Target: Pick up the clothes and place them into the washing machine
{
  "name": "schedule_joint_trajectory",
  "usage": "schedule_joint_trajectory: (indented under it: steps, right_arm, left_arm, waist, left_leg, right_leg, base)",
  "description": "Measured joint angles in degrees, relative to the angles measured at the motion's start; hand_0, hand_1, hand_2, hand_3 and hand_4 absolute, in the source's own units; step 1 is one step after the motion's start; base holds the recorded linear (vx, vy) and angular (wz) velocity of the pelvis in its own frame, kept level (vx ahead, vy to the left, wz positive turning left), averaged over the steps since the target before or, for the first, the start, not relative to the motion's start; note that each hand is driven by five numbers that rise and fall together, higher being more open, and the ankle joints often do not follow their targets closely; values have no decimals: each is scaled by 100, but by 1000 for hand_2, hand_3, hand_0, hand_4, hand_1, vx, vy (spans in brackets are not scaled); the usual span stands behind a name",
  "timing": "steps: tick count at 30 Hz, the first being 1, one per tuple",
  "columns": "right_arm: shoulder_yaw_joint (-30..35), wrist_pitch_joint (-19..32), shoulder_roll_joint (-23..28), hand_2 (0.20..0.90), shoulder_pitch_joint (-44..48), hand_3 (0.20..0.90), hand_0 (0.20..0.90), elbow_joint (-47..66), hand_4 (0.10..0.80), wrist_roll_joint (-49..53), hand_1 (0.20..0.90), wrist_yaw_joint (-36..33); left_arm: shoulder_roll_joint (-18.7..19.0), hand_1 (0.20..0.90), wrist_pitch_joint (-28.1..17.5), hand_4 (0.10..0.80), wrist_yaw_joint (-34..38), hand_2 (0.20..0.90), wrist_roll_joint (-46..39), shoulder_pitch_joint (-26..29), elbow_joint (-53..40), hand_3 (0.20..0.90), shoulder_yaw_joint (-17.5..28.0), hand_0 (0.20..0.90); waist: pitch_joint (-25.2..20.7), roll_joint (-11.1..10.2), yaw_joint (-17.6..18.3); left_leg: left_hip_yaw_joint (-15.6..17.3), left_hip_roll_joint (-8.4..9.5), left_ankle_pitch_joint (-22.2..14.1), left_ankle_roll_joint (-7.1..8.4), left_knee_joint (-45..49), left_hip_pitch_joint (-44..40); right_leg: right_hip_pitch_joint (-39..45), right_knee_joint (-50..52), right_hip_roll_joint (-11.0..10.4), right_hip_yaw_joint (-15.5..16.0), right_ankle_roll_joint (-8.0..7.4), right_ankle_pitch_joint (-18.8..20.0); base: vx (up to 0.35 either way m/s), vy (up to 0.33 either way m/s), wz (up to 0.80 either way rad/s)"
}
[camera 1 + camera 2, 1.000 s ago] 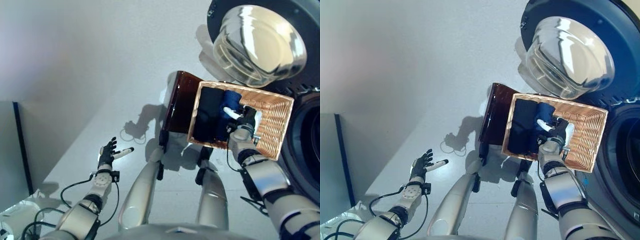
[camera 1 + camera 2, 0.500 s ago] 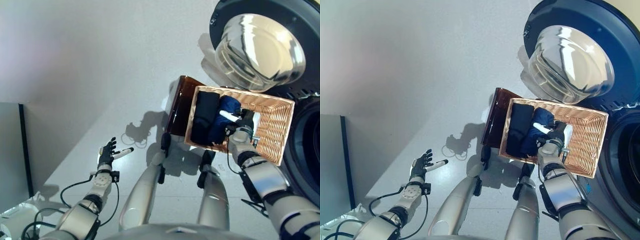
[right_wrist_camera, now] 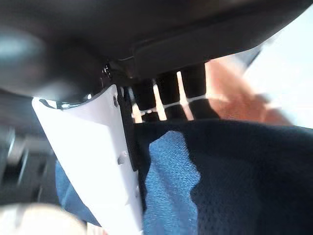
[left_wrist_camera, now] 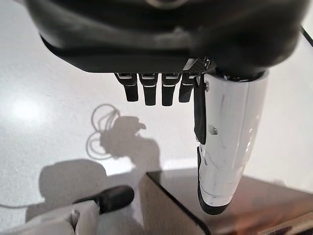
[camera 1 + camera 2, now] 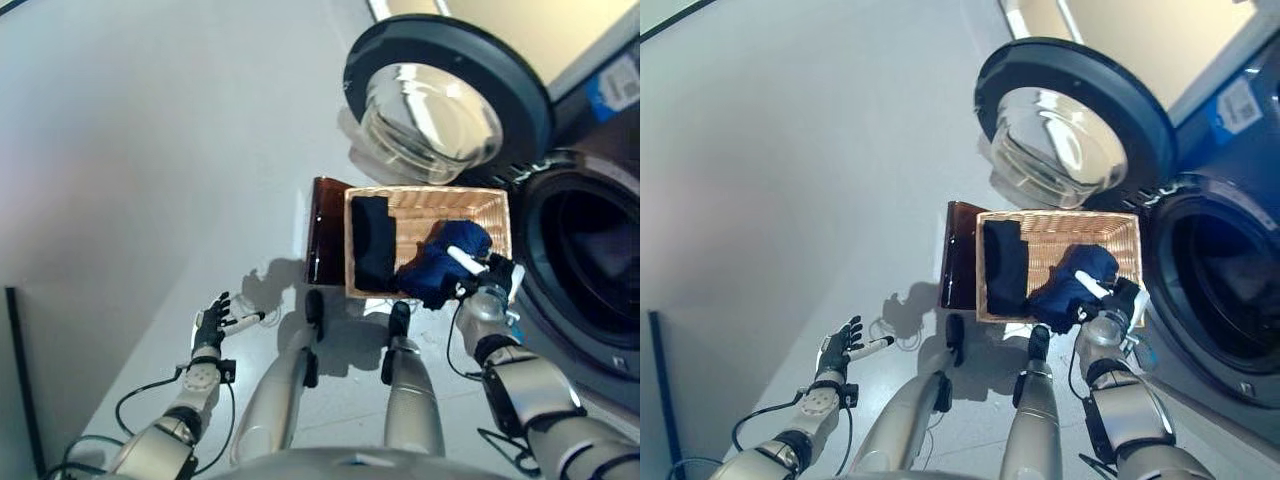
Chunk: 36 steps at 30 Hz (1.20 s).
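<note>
Over the wicker basket (image 5: 425,205), your right hand (image 5: 488,280) is starting to lift the blue garment (image 5: 440,268), fingers clenched on it; 1 black garment (image 5: 372,243) remains. Left hand (image 5: 210,322) hangs relaxed. Drum opening (image 5: 585,265) is beside you.

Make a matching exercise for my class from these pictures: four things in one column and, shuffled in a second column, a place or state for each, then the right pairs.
Things
1. blue garment
2. black garment
3. washing machine door
4. left hand

Places or states
A. swung wide open
B. open and empty, off to the robot's left above the floor
C. lying at the left end of the wicker basket
D. gripped by the right hand at the basket's near edge

Pairs: 1-D, 2-C, 3-A, 4-B
</note>
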State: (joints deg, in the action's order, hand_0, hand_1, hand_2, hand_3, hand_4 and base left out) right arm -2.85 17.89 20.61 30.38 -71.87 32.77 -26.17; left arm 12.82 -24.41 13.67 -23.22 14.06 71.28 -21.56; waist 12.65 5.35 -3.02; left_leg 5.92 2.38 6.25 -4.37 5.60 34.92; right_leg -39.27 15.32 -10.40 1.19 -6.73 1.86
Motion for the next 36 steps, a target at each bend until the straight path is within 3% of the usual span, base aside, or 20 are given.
schedule_joint_trajectory:
  steps: [5, 10, 13, 19, 22, 26, 29, 36]
  right_arm:
    - [712, 541, -353, 200, -417, 200, 200, 892, 300, 437, 200, -79]
    - [1514, 1312, -616, 200, -208, 200, 200, 1017, 300, 1656, 200, -85]
    - [1681, 1572, -615, 200, 5, 200, 200, 1067, 300, 2201, 200, -93]
    - [1861, 1819, -528, 200, 524, 200, 200, 1179, 300, 2248, 200, -497]
    - [1820, 1842, -206, 200, 1028, 200, 200, 969, 300, 2238, 200, -672]
    - [1746, 1836, 442, 200, 1521, 200, 200, 847, 300, 2224, 200, -800]
    - [1646, 1837, 925, 200, 1896, 200, 200, 739, 300, 2211, 200, -966]
    - [1131, 1689, 1798, 200, 2820, 200, 200, 229, 300, 2118, 200, -1009]
  left_arm:
    - [-57, 900, -141, 800, 6, 900, -87, -131, -221, 900, -4, 900]
    - [-101, 900, -225, 800, -6, 900, -181, -134, -295, 900, -231, 900]
    - [-101, 900, -224, 800, -10, 900, -402, -137, -302, 900, -222, 900]
    - [-92, 900, -217, 800, -129, 900, -595, -137, -264, 900, -268, 900]
    - [-93, 900, -214, 800, -168, 900, -587, -119, -281, 900, -446, 900]
    - [-60, 900, -216, 800, -186, 900, -593, -108, -435, 900, -412, 900]
    - [-55, 900, -218, 800, -182, 900, -596, -109, -555, 900, -400, 900]
    - [-28, 900, -226, 800, -175, 900, -590, -207, -820, 900, -396, 900]
  waist:
    - [-2, 4, 84]
    - [11, 4, 137]
    - [22, 17, 162]
    - [186, 164, 212]
    - [357, 316, 181]
    - [444, 469, 35]
    - [514, 609, -61]
    - [533, 665, -171]
  left_leg:
    - [81, -1, -25, -27, -64, -146]
    - [158, -44, -114, -3, 103, -119]
    - [183, -82, -343, 35, 562, 190]
    - [136, -367, -1071, 118, 2268, 1250]
    - [-40, -395, -1366, 144, 2975, 1700]
    - [-60, -458, -1500, 145, 3368, 2201]
    - [-105, -453, -1480, 188, 3492, 2469]
    - [-169, -361, -1214, 333, 2977, 2529]
  right_leg:
    - [97, -262, 45, -198, -35, 203]
    - [40, -113, 75, -246, 13, 161]
    - [-287, 315, 89, -289, 30, -12]
    - [-1170, 1499, 333, -446, 187, -474]
    - [-1591, 2095, 439, -537, 220, -667]
    - [-2135, 2496, 521, -658, 232, -715]
    - [-2420, 2667, 516, -668, 255, -744]
    - [-2676, 2615, 456, -657, 331, -769]
  base:
    - [-30, -41, -30]
    - [-46, -25, -7]
    - [-18, -54, -6]
    - [-50, -49, -11]
    - [-31, -41, -16]
    - [-24, -42, -7]
    - [9, -34, 5]
    - [43, -19, 11]
